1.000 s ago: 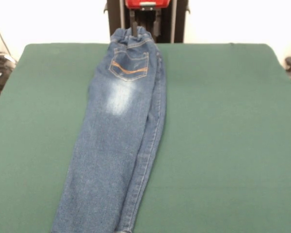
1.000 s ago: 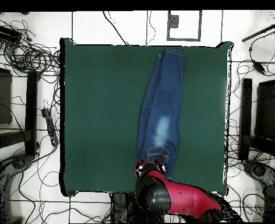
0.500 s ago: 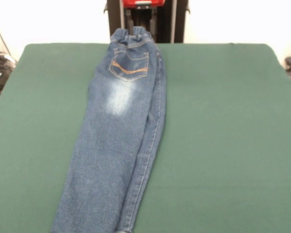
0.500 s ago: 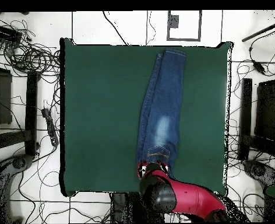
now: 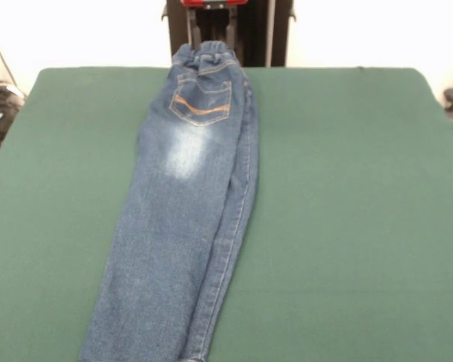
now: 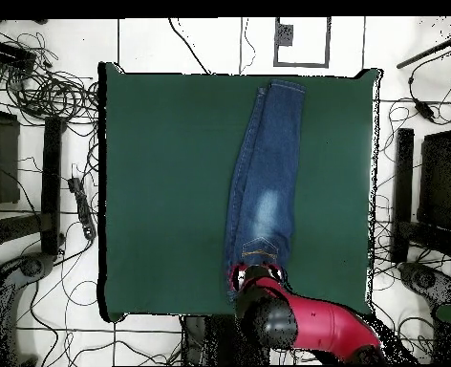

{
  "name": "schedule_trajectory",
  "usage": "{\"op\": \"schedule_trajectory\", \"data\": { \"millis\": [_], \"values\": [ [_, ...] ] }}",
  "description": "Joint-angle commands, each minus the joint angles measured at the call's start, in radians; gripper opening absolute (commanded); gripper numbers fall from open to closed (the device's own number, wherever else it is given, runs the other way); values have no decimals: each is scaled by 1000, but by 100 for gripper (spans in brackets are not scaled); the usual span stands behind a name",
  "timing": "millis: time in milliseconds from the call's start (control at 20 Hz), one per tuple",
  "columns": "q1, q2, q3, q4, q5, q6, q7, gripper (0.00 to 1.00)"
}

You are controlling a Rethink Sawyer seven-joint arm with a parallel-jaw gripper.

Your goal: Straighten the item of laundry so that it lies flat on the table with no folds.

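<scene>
Front view: a small pair of child's blue denim jeans [image 5: 185,211] lies lengthwise on a dark green worktop [image 5: 347,211], left of centre; the elastic waistband [image 5: 204,56] sits at the far edge, the stitched back pocket [image 5: 201,101] just below it, a faded whitish patch under that; the legs run toward the near edge and appear stacked one on the other, the lower one showing as a narrow strip along the right side; the end effector [image 5: 211,26] hangs just above the waistband, two dark fingers [image 5: 197,30] apart and holding nothing.

Overhead view: the jeans [image 6: 265,182] stretch from the hems at the top edge of the worktop [image 6: 162,191] to the waistband near the bottom edge; the red and black arm covers the end effector [image 6: 256,279] at the waistband.

Judgement: the garment looks straightened along its length but folded in half, so the task seems unfinished; the next move likely calls for gripping only the upper layer and drawing it sideways to open the legs, without dragging the whole garment.
</scene>
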Motion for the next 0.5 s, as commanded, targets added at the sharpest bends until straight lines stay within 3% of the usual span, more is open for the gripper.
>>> {"op": "schedule_trajectory", "data": {
  "millis": [50, 500],
  "values": [
    [-21, 5, 129, -54, -44, 112, -7, 100],
    [-42, 47, 138, -88, -80, 108, -7, 100]
  ]
}}
